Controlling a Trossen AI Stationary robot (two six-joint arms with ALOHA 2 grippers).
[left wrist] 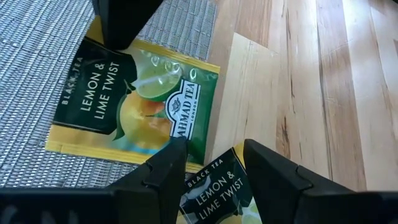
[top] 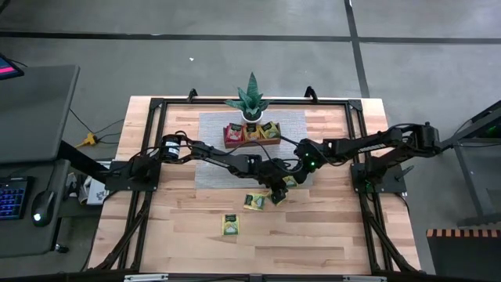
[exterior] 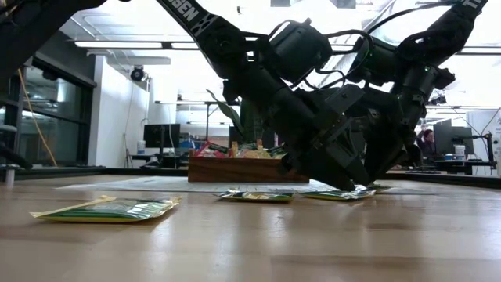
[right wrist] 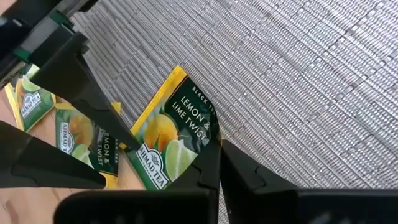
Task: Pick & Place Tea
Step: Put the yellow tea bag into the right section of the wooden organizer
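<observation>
A: From above, where's the tea?
B: Both grippers meet over two packets (top: pixel 288 181) at the mat (top: pixel 210 168) edge; two more lie nearby on the desk (top: pixel 329 235).
A: Left wrist view?
B: Left gripper (left wrist: pixel 214 165), jaws part-open, straddles a lower packet (left wrist: pixel 214 193).
A: Right wrist?
B: Right gripper (right wrist: pixel 217 163), jaws shut at the packet's corner; it lies flat, slanted.

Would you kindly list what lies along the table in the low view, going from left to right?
Loose green and yellow tea packet → wooden tray of tea farther back → flat packet on the table → the two arms' grippers bunched together over two more packets, too overlapped to order.
</observation>
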